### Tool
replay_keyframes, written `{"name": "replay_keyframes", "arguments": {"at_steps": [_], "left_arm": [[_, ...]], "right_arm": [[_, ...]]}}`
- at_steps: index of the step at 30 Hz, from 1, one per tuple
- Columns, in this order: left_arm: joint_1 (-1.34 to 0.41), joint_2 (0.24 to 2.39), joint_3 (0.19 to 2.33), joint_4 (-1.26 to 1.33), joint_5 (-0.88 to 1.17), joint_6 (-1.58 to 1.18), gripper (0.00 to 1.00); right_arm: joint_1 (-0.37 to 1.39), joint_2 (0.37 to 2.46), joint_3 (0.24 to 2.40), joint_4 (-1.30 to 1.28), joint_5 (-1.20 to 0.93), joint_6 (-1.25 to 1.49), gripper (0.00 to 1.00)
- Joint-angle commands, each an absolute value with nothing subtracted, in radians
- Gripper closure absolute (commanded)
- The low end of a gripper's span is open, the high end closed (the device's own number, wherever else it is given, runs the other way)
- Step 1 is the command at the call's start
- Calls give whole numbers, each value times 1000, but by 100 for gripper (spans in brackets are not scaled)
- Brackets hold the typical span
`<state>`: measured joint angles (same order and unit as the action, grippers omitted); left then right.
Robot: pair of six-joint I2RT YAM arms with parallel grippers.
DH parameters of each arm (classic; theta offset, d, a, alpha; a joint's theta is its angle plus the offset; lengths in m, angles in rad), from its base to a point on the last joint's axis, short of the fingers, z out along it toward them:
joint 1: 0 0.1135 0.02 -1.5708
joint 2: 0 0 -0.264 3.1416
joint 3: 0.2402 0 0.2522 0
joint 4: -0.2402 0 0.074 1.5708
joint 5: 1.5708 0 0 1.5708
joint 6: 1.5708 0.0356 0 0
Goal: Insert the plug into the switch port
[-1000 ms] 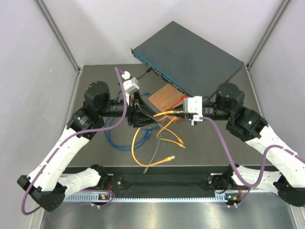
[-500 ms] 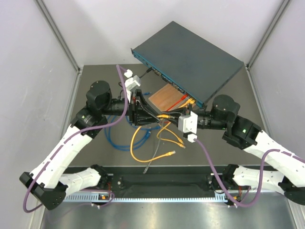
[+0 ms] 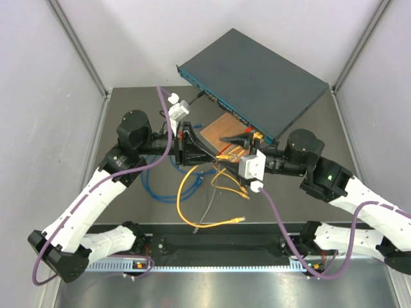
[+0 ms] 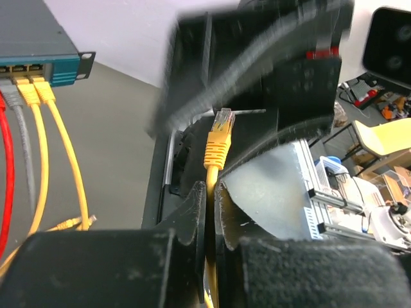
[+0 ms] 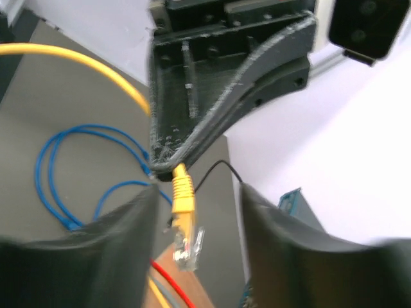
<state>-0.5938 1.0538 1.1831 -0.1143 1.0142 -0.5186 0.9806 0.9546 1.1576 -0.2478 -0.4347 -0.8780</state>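
the fine marks along the socket row of the switch (image 3: 257, 80) were too small to read. the switch stood at the far side of the table (image 3: 276, 205), turned at an angle, its thin front face toward the arms. the left wrist view showed a red cable (image 4: 8, 160), a grey cable (image 4: 29, 167) and two yellow cables (image 4: 42, 160) already seated in neighbouring sockets at one end of that face. just in front of the switch lay a wooden board (image 3: 218, 131). nearer the arms a blue cable (image 3: 160, 199) coiled on the table beside a loose yellow loop (image 3: 179, 196).

the plug (image 4: 220, 128), yellow-booted with a clear tip, was held in the air about over the board's near edge, well apart from the sockets. the left gripper (image 4: 210, 186) had its fingers pressed together on the yellow cord right behind the boot, so the plug stood out beyond the fingertips. the right gripper (image 5: 199, 192) faced it tip to tip with its fingers spread, the plug between them with a gap on each side. in the left wrist view the right gripper's dark, blurred body filled the space above the plug and hid what lay behind.

a second earlier the roles were reversed: the right gripper had been clamped and the left one spread. the right arm had stood further right, its wrist beside the switch's front, and had since swung inward toward the left gripper. the free yellow end on the table had slid a little to the right.
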Motion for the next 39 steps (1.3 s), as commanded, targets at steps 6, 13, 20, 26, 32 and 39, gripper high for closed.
{"name": "replay_keyframes", "arguments": {"at_steps": [6, 13, 20, 26, 32, 39], "left_arm": [[-603, 979, 1154, -219, 694, -241, 100], [-643, 933, 1065, -227, 493, 87, 100], [-969, 911, 1025, -216, 54, 374, 100], [-1092, 968, 989, -78, -204, 354, 100], [-1143, 1104, 1068, -25, -403, 261, 100], [-1144, 1210, 1143, 17, -454, 209, 100]], "right_arm": [[999, 894, 1161, -304, -160, -660, 15], [829, 885, 1249, -518, -233, -213, 28], [436, 963, 1304, -626, -579, 242, 18], [117, 927, 1256, -584, -732, 540, 10], [-150, 842, 1171, -578, -762, 640, 0], [-278, 864, 1060, -513, -799, 712, 0]]}}
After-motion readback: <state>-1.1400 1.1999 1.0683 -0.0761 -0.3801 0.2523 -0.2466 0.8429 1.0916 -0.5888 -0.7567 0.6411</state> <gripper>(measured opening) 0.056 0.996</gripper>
